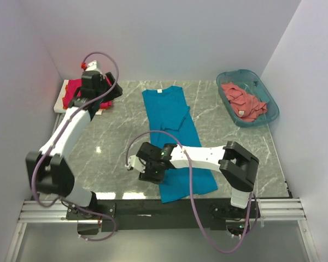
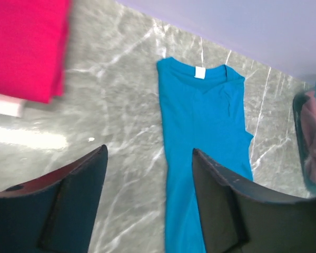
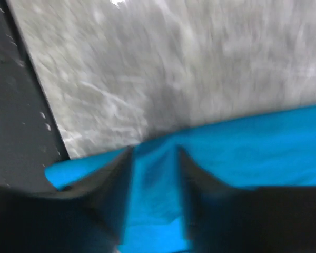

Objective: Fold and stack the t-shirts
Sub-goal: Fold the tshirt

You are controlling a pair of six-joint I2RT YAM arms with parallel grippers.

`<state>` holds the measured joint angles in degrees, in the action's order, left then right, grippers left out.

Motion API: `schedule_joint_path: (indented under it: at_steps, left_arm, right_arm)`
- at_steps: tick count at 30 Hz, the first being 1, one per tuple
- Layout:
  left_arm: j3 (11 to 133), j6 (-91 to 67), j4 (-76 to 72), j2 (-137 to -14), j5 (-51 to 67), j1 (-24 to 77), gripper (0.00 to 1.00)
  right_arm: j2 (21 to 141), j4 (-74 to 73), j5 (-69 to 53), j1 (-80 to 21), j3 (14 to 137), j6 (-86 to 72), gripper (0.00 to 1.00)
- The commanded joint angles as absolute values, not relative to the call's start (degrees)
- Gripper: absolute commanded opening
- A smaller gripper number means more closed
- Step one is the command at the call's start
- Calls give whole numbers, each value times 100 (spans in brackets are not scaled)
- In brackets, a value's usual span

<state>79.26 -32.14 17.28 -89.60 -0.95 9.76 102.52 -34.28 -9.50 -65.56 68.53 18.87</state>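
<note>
Teal t-shirt (image 3: 242, 153) cloth bunches between the half-parted fingers of my right gripper (image 3: 154, 153), near the table's (image 1: 115, 142) front edge; blur hides whether I grip it. That arm lies low, folded leftward. My left arm stretches far back, left gripper (image 2: 149, 153) wide apart and empty beside the magenta t-shirt (image 2: 26, 47). Only the overhead view shows the salmon t-shirt (image 1: 243, 101) whole.

Teal-blue t-shirt (image 1: 169, 112); grey white-veined marble table (image 1: 112, 139)

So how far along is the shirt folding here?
Done: a magenta shirt lies folded on the white board. In hand: the teal shirt lies flat on the table, folded narrow, with the right arm's fingers astride its near-left edge. Left: finishing and stacking it, then the pink clothes crumpled in the basket.
</note>
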Motion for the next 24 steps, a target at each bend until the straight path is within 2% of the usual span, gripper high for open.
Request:
schedule_joint_path:
  at_steps: [1,6,8,11,12,13,14,15,16,18,24]
  left_arm:
    - [7376,-2760,1740,-8140,-500,914,72]
    - [6506,-2610,1767,-7077,-580,870,83]
    - [6083,-2593,1679,-6700,-397,818,85]
    - [5652,-2470,1565,-6312,-98,791,87]
    - [5477,-2391,1530,-6232,34,791,87]
    - [5397,-2338,1512,-6162,87,791,87]
    - [5318,-2286,1503,-6065,157,782,87]
    - [5248,-2163,1503,-6012,158,800,88]
    - [5143,-2084,1546,-5977,158,817,87]
    - [5045,-1908,1626,-5854,62,835,87]
    - [4860,-1854,1705,-5458,-431,1213,87]
  right_arm:
    - [10057,-3718,-1205,-6513,7172,2038,56]
    - [8749,-3867,-1352,-5680,7224,2477,78]
    - [8474,-3702,-1792,-4635,7251,2505,91]
    - [8454,-3123,-2537,-2975,7242,2277,99]
    - [8838,-3059,-3106,-2283,7425,1981,99]
    - [9138,-3067,-3111,-2276,7618,1777,99]
    - [9471,-3172,-3816,-1641,7846,1540,99]
    - [9823,-3242,-4084,-1417,8423,1042,97]
    - [10522,-3304,-4391,-1189,8724,794,85]
    - [11377,-3453,-4325,-923,9592,92,77]
    - [12346,-2637,-3562,-765,10535,-1394,73]
